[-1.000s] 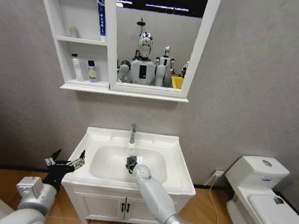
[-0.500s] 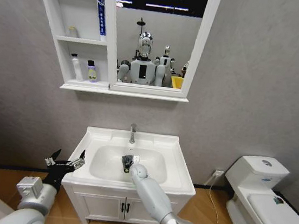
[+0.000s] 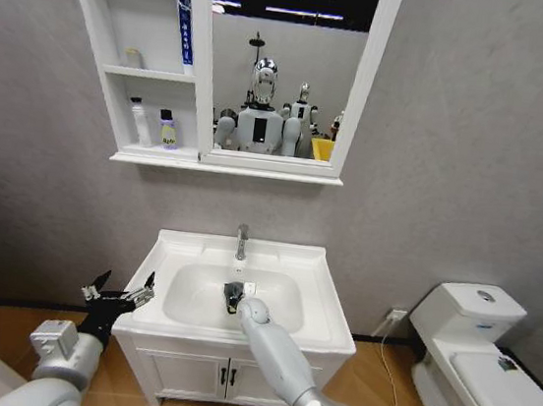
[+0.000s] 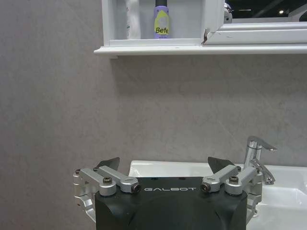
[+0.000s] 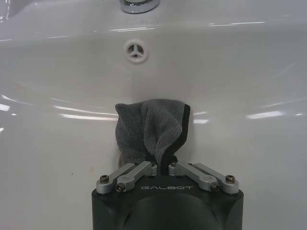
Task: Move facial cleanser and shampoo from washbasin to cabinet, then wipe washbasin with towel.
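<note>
The white washbasin (image 3: pixel 324 304) stands under the wall cabinet (image 3: pixel 117 6). My right gripper (image 3: pixel 233 292) reaches down into the oval bowl and is shut on the dark grey towel (image 5: pixel 151 129), which is pressed against the bowl's inner wall (image 5: pixel 249 86) below the overflow hole (image 5: pixel 136 50). On the cabinet's bottom shelf stand a white bottle (image 3: pixel 140 122) and a purple-labelled bottle (image 3: pixel 167 130); the wrist view shows that one as the purple-labelled bottle (image 4: pixel 162 20). A blue tube (image 3: pixel 184 29) stands on the top shelf. My left gripper (image 3: pixel 119 294) hovers open left of the basin.
The chrome tap (image 3: pixel 241 242) rises behind the bowl. A white toilet (image 3: pixel 477 347) stands at the right. The two-door vanity (image 3: pixel 225 378) sits under the basin. A small jar (image 3: pixel 132 57) rests on the cabinet's middle shelf. A mirror (image 3: pixel 284 61) adjoins the shelves.
My right gripper has shifted the towel slightly left and toward the bowl's back within the basin, then nearly held still. The left arm has not moved.
</note>
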Controlling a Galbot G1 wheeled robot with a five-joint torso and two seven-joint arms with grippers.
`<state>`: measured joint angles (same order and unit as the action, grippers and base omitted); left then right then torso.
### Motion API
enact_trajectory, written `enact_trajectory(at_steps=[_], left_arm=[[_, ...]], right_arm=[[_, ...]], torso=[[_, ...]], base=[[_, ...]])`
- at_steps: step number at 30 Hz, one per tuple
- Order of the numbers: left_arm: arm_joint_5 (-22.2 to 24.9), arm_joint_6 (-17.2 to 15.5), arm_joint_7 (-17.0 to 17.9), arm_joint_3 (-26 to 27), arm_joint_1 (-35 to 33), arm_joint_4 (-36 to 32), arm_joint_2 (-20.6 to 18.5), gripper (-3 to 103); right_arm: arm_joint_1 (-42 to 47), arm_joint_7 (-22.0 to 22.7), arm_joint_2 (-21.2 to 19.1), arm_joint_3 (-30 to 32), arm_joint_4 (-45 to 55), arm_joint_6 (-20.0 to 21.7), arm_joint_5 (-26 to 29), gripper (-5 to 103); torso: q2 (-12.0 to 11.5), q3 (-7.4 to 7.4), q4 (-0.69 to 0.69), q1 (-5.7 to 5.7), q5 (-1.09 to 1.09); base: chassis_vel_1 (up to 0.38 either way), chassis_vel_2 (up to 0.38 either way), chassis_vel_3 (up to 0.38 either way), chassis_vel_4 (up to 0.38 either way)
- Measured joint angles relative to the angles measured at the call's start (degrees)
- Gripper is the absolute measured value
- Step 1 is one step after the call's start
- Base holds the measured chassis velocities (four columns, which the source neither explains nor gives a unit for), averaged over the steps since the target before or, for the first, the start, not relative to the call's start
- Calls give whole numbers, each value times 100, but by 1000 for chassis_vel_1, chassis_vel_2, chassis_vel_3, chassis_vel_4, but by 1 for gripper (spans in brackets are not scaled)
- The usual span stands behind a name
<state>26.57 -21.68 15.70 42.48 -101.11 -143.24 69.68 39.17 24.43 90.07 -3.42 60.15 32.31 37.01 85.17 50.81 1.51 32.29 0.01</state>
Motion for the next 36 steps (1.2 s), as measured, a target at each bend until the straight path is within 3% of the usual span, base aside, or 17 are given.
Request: enact_trajectory(at_steps=[14,29,36], left_arm=[[0,0,0,0,0,0,0,100],[0,0,0,0,0,0,0,100],[0,0,0,0,0,0,0,100]], right_arm=[[204,421,-626,191,660,209,285,5],[503,1492,-1396,86,1922,653,961,5],[569,1614,-1651,146,2189,663,836,5]], torso=[[0,1,1,0,-1],[0,1,0,0,-1],[0,1,-1,0,1]], base=[[0,0,0,0],[0,0,0,0],[0,0,0,0]])
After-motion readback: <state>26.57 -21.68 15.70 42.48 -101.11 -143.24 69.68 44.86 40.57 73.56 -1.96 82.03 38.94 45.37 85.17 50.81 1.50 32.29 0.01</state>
